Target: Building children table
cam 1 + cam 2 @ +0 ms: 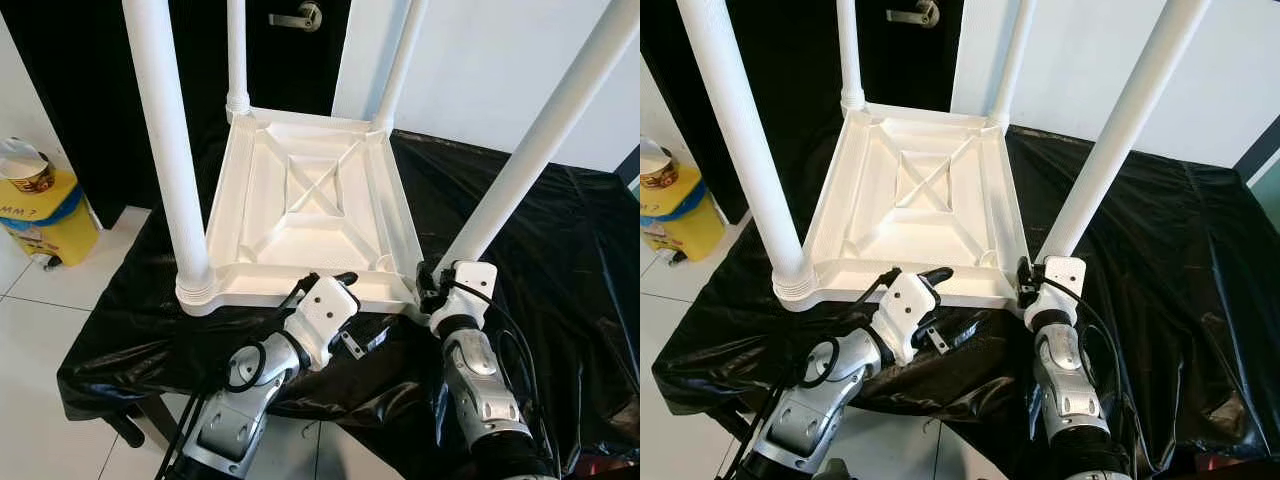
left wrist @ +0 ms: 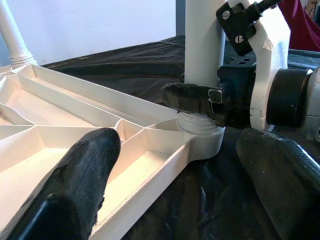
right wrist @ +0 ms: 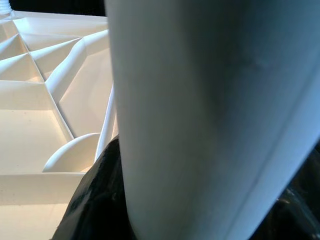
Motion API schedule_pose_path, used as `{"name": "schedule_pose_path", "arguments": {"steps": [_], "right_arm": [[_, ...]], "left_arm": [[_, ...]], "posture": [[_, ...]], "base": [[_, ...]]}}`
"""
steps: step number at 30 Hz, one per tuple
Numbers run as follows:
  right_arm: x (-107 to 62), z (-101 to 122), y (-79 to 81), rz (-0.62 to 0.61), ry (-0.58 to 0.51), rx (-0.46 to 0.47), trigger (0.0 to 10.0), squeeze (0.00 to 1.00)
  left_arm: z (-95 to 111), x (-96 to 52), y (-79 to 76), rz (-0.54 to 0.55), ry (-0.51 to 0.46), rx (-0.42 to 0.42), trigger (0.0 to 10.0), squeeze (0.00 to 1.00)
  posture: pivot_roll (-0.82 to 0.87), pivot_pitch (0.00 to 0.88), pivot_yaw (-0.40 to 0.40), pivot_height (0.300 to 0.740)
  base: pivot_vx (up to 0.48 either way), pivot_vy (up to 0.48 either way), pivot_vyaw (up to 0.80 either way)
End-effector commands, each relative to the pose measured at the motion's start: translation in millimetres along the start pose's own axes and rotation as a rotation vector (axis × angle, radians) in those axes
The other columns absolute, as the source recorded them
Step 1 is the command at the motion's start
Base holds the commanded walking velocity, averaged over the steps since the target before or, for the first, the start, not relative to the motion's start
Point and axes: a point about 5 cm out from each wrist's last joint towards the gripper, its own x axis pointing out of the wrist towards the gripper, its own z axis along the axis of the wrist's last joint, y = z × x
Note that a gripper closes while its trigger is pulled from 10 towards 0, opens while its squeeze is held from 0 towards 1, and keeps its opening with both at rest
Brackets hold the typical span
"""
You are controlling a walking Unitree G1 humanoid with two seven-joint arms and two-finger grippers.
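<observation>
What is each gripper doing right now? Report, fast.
Left gripper: open, straddling the near edge of the upturned tabletop.
Right gripper: shut on the near right leg at its base.

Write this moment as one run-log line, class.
stage: leg fitting | table top: upside down on black sheet | right gripper: shut on near-right leg at base | left gripper: open, at near edge

An upturned white tabletop [image 1: 310, 215] on black sheeting [image 1: 560, 260], four legs rising around open space.

The ribbed underside between the legs lies open from above. The near-right leg [image 1: 530, 160] is blocked by the right gripper [image 1: 428, 283] clamped round its base. The left gripper [image 1: 335, 282] straddles the near rim, fingers apart. A yellow bin [image 1: 45, 210] stands left, a dark door [image 1: 290, 50] behind.
</observation>
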Motion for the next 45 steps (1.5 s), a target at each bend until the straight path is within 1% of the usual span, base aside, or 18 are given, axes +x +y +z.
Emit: {"name": "schedule_pose_path", "arguments": {"steps": [1, 8, 9, 11, 12, 13, 16, 23, 25, 27, 28, 29, 32, 34, 35, 37, 39, 45], "right_arm": [[-6.8, -14, -8.0, -0.038, 0.07, -0.071, 10.0, 0.0], [-6.3, -9, -6.6, -0.038, 0.047, -0.08, 10.0, 0.0], [-5.5, -7, -5.6, -0.023, 0.034, -0.073, 10.0, 0.51], [-5.1, -5, -4.9, -0.012, 0.026, -0.067, 10.0, 0.51], [-3.7, 0, -4.1, 0.03, -0.001, -0.057, 10.0, 1.0], [-3.7, 0, -4.1, 0.03, -0.001, -0.057, 10.0, 1.0], [0.9, 12, -8.2, 0.15, -0.057, -0.043, 10.0, 1.0], [3.8, 18, -15.6, 0.211, -0.075, -0.062, 10.0, 1.0], [5.6, 23, -21.8, 0.283, -0.082, -0.077, 10.0, 1.0], [5.6, 23, -21.8, 0.283, -0.082, -0.077, 10.0, 1.0], [5.9, 24, -24.1, 0.332, -0.076, -0.084, 10.0, 0.0], [5.7, 25, -25.4, 0.387, -0.072, -0.096, 10.0, 0.0], [5.9, 25, -26.2, 0.457, -0.063, -0.109, 10.0, 0.0], [5.9, 25, -26.2, 0.457, -0.063, -0.109, 10.0, 0.0], [8.5, 25, -27.0, 0.536, -0.045, -0.131, 10.0, 0.0], [8.5, 25, -27.0, 0.536, -0.045, -0.131, 10.0, 0.0], [13.9, 25, -27.0, 0.612, -0.024, -0.169, 10.0, 0.0], [23.9, 24, -24.9, 0.648, -0.008, -0.208, 10.0, 0.0]], "left_arm": [[3, 1.4, 2.5, 0.086, -0.011, 0.007, 10.0, 0.0], [4, 2.8, 3.7, 0.086, -0.015, 0.009, 10.0, 0.0], [5, 3.0, 3.8, 0.087, -0.016, 0.009, 10.0, 0.0], [5, 3.0, 3.9, 0.088, -0.016, 0.009, 10.0, 0.0], [5, 2.9, 3.8, 0.089, -0.016, 0.009, 10.0, 0.0], [5, 2.9, 3.8, 0.089, -0.016, 0.009, 10.0, 0.0], [4, 2.2, 3.4, 0.088, -0.013, 0.009, 10.0, 0.0], [4, 2.1, 3.5, 0.09, -0.014, 0.008, 10.0, 0.0], [4, 2.2, 2.0, 0.088, -0.013, 0.006, 10.0, 0.0], [4, 2.2, 2.0, 0.088, -0.013, 0.006, 10.0, 0.0], [3, 2.3, 1.6, 0.086, -0.012, 0.005, 10.0, 0.0], [3, 2.3, 1.6, 0.085, -0.012, 0.005, 10.0, 0.0], [3, 2.4, 2.5, 0.083, -0.012, 0.006, 10.0, 0.0], [3, 2.4, 2.5, 0.083, -0.012, 0.006, 10.0, 0.0], [3, 2.6, 3.8, 0.078, -0.011, 0.01, 10.0, 0.0], [3, 2.6, 3.8, 0.078, -0.011, 0.01, 10.0, 0.0], [3, 2.5, 5.0, 0.072, -0.011, 0.016, 10.0, 0.0], [4, 4.2, 6.2, 0.059, -0.012, 0.027, 10.0, 0.0]], "posture": [[0.18, 0.033, -0.175, 0.74], [0.18, 0.031, -0.177, 0.74], [0.18, 0.031, -0.177, 0.74], [0.18, 0.031, -0.177, 0.74], [0.18, 0.03, -0.174, 0.74], [0.18, 0.03, -0.174, 0.74], [0.18, 0.029, -0.176, 0.74], [0.18, 0.031, -0.179, 0.74], [0.18, 0.03, -0.179, 0.74], [0.18, 0.03, -0.179, 0.74], [0.18, 0.029, -0.177, 0.74], [0.18, 0.026, -0.175, 0.74], [0.18, 0.02, -0.168, 0.74], [0.18, 0.02, -0.168, 0.74], [0.18, 0.014, -0.161, 0.74], [0.18, 0.014, -0.161, 0.74], [0.17, 0.007, -0.152, 0.74], [0.18, 0.0, -0.146, 0.74]], "base": [[0.0, 0.0, 0.0], [0.0, 0.0, 0.0], [0.0, 0.0, 0.0], [0.0, 0.0, 0.0], [0.0, 0.0, 0.0], [0.0, 0.0, 0.0], [0.0, 0.0, 0.0], [0.0, 0.0, 0.0], [0.0, 0.0, 0.0], [0.0, 0.0, 0.0], [0.0, 0.0, 0.0], [0.0, 0.0, 0.0], [0.0, 0.0, 0.0], [0.0, 0.0, 0.0], [0.0, 0.0, 0.0], [0.0, 0.0, 0.0], [0.0, 0.0, 0.0], [0.0, 0.0, 0.0]]}}
